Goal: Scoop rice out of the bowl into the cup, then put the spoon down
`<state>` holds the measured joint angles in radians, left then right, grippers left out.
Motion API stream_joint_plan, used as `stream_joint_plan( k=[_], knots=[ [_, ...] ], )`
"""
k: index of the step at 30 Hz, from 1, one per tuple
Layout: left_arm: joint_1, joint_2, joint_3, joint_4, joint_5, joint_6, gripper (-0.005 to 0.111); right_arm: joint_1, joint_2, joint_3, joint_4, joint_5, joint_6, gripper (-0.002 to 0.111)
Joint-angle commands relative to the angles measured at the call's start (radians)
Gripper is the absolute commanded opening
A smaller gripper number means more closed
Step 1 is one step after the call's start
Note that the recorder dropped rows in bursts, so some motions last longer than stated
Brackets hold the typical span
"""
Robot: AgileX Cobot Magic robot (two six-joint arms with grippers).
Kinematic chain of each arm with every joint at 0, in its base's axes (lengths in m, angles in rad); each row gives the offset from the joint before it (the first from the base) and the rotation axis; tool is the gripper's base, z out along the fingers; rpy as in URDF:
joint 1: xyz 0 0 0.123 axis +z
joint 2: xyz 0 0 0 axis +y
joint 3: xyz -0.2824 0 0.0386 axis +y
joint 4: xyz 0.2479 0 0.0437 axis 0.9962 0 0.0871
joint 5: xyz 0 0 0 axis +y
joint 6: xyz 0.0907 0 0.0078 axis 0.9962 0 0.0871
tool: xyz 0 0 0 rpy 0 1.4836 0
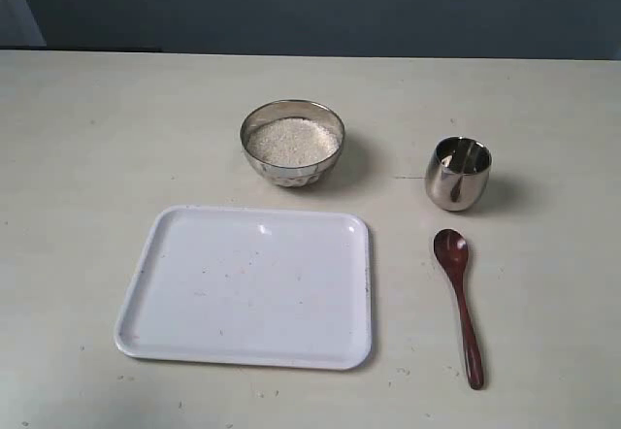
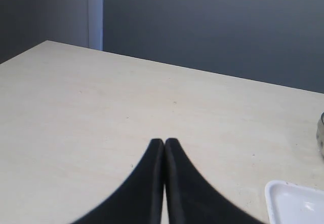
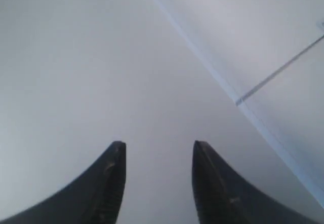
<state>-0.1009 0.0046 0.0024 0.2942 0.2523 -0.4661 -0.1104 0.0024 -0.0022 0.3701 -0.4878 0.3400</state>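
The steel bowl [image 1: 292, 143] sits at the middle back of the table, heaped with white rice [image 1: 292, 141]. To its right stands the small steel cup [image 1: 457, 172]. In front of the cup the dark wooden spoon [image 1: 459, 304] lies flat on the table, its oval end toward the cup. Neither arm shows in the exterior view. My left gripper [image 2: 164, 142] hovers over bare tabletop, shut with nothing between its fingers. My right gripper [image 3: 158, 145] stands open and empty, facing a plain grey wall.
A white rectangular tray [image 1: 247, 285] lies in front of the bowl, left of the spoon; one corner of the tray [image 2: 296, 203] shows in the left wrist view. The beige table [image 1: 87, 157] runs back to a dark wall.
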Motion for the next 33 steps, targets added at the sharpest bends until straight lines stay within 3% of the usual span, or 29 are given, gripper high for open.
stream_joint_plan(
  k=[1, 3, 5, 7, 9, 11, 14, 20, 26, 33],
  knots=[
    [-0.007, -0.005, -0.002, 0.006, -0.011, -0.003, 0.001, -0.005, -0.002, 0.002, 0.106, -0.233, 0.025, 0.042],
    [-0.007, -0.005, -0.002, 0.006, -0.011, -0.003, 0.001, -0.005, -0.002, 0.002, 0.097, -0.223, 0.099, 0.042],
    [-0.007, -0.005, -0.002, 0.006, -0.011, -0.003, 0.001, -0.005, -0.002, 0.002, 0.021, -0.093, 0.243, 0.042],
    [-0.007, -0.005, -0.002, 0.006, -0.011, -0.003, 0.001, -0.005, -0.002, 0.002, -0.138, 0.141, 0.394, 0.042],
    [-0.007, -0.005, -0.002, 0.006, -0.011, -0.003, 0.001, -0.005, -0.002, 0.002, -0.314, 0.488, 0.608, 0.042],
    [-0.007, -0.005, -0.002, 0.006, -0.011, -0.003, 0.001, -0.005, -0.002, 0.002, -0.357, 0.765, 0.731, 0.042],
    [-0.007, -0.005, -0.002, 0.006, -0.011, -0.003, 0.001, -0.005, -0.002, 0.0, -0.353, 0.938, 0.755, 0.042],
    [-0.007, -0.005, -0.002, 0.006, -0.011, -0.003, 0.001, -0.005, -0.002, -0.004, -0.337, 0.917, 0.755, 0.042],
    [-0.007, -0.005, -0.002, 0.006, -0.011, -0.003, 0.001, -0.003, -0.002, -0.004, -0.129, 0.858, 0.672, 0.042],
    [-0.007, -0.005, -0.002, 0.006, -0.011, -0.003, 0.001, -0.003, -0.002, -0.004, -0.125, 0.855, 0.645, 0.042]
  ],
)
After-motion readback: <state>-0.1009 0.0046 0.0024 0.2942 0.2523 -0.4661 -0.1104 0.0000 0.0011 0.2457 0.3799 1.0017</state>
